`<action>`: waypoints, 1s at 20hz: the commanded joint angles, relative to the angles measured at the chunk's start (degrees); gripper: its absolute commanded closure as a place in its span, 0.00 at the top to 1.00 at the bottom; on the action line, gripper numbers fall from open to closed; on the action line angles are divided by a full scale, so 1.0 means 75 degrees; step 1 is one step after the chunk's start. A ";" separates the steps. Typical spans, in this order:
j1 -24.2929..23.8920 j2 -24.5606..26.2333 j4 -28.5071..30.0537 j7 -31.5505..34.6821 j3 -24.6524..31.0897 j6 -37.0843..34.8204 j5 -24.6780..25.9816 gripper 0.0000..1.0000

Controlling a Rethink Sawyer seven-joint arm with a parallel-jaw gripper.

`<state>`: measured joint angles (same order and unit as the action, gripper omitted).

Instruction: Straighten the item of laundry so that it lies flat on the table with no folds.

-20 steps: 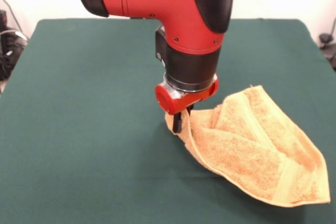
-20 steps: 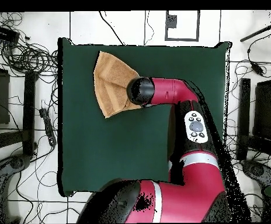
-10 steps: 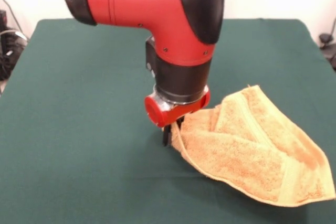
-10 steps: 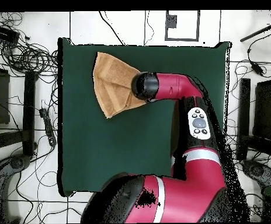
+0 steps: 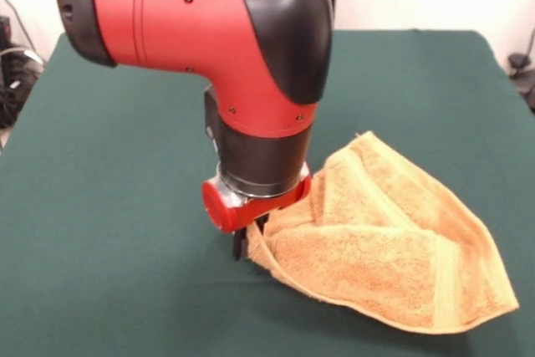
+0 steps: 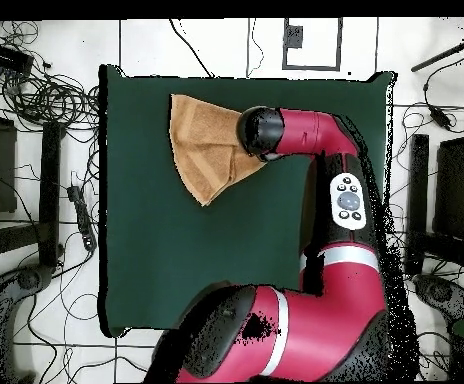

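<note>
Gripper point(image 5: 248, 244) low over the green bench point(image 5: 117, 206), jaws closed on one corner of the orange-tan towel point(image 5: 384, 248) (dark tips only just visible under the red wrist flange in the front view, pinched cloth rising between them). Dragged toward the camera and to the picture's left over the last second, the held corner carried along with the arm point(image 5: 226, 56). Rest of the towel trailing behind on the bench, well inside its edges; in the overhead view, towel point(image 6: 204, 150) near the far-left part of the bench point(image 6: 176, 260), pulled out into a longer wedge than a second ago. Fewer bunched ridges near the grip now, the fold lines less steep, a broad flap lying smoother. Still doubled over, though: a layered edge along the near side and a raised crease running up from the pinched corner. Judged as mid-pull, spreading under way, not yet flat. Probably more dragging needed, then release of the corner so the last lift settles.
</note>
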<state>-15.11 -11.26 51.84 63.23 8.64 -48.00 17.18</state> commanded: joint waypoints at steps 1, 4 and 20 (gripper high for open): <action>-0.0056 0.0088 -0.0518 -0.1624 0.0878 -0.0818 0.0292 0.00; -0.0029 0.0171 -0.0721 -0.1770 0.0902 -0.1007 0.0323 0.00; 0.0188 0.1035 -0.1900 -0.2724 0.1687 -0.2182 0.0238 0.00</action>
<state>-15.44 -5.65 39.36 63.07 12.42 -57.26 17.76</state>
